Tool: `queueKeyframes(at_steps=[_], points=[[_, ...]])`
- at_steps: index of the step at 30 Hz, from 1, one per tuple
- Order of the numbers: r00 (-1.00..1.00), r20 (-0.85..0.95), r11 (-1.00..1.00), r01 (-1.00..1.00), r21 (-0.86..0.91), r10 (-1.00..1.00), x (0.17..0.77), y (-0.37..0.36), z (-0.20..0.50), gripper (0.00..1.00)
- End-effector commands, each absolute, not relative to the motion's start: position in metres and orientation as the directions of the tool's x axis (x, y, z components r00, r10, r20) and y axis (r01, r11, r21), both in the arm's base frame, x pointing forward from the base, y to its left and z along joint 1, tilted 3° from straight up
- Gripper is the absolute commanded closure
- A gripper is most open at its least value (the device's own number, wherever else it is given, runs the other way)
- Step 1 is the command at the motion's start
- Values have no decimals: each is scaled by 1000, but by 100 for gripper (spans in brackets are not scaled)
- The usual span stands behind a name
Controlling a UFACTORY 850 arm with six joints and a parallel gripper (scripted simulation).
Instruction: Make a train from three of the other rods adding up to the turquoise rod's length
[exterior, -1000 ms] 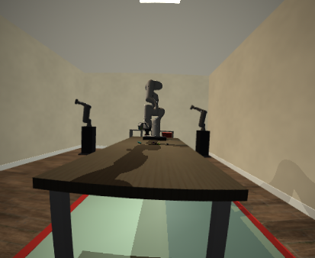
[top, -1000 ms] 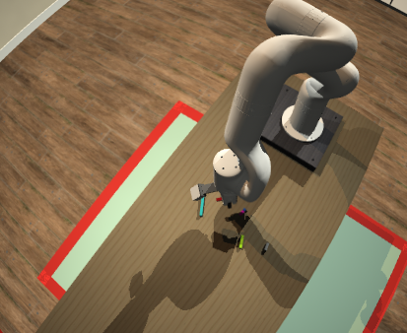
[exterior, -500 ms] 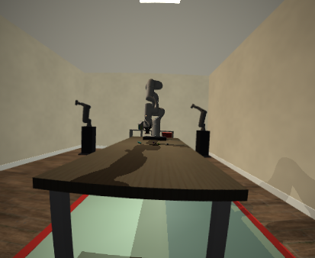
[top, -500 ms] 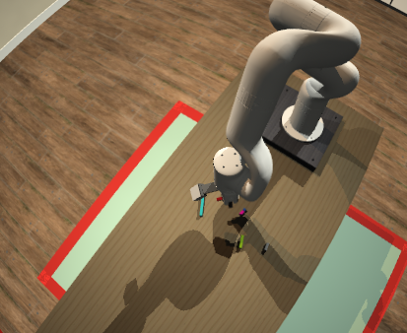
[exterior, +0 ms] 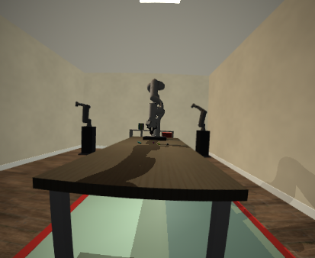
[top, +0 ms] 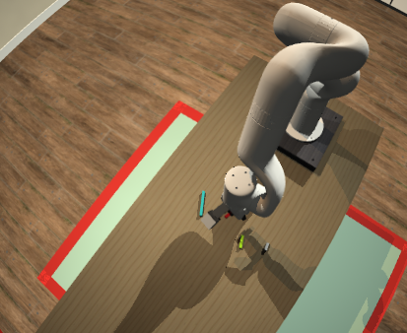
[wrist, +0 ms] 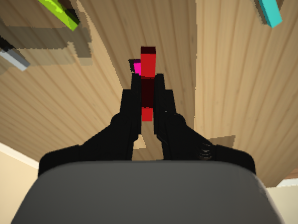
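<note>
Hand [wrist: 147, 107]: black. Rod in it [wrist: 147, 70]: red. Magenta rod [wrist: 135, 66] beside its far end. Turquoise rod [top: 202, 204], lime rod [top: 241, 240], grey rod [top: 266, 247]. Bench [top: 297, 227]: brown, fine straight wood grain. Arm [top: 272, 103]: pale beige.

Short magenta rod [wrist: 135, 66]: mostly hidden behind the long red rod [wrist: 147, 67] and the left black finger [wrist: 131, 107].
Red rod's middle: darkened between the fingers.
Lime rod [wrist: 62, 12]: above left of the fingers, cut by the top edge.
Turquoise rod [wrist: 270, 12]: above right, cut by the top edge.
Small grey rod [wrist: 12, 57]: far left, cut by the edge.
Rods in exterior view: too small to tell apart.
</note>
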State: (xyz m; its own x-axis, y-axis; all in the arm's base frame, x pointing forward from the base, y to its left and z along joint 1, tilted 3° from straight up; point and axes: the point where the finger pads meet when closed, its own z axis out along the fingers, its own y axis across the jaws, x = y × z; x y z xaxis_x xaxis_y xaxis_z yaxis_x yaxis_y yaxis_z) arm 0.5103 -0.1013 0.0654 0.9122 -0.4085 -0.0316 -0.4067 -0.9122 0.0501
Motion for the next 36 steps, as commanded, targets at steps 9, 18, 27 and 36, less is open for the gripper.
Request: queueKeyframes(at_steps=[9, 18, 27, 36], points=[[959, -43, -959, -281, 29, -282, 522, -87, 65, 96], [959, -43, -959, -281, 28, -282, 522, -88, 64, 96], [959, -43, -959, -280, 28, -281, 521, -88, 42, 96], [959, -43, -959, -280, 28, -281, 519, -89, 11, 96]])
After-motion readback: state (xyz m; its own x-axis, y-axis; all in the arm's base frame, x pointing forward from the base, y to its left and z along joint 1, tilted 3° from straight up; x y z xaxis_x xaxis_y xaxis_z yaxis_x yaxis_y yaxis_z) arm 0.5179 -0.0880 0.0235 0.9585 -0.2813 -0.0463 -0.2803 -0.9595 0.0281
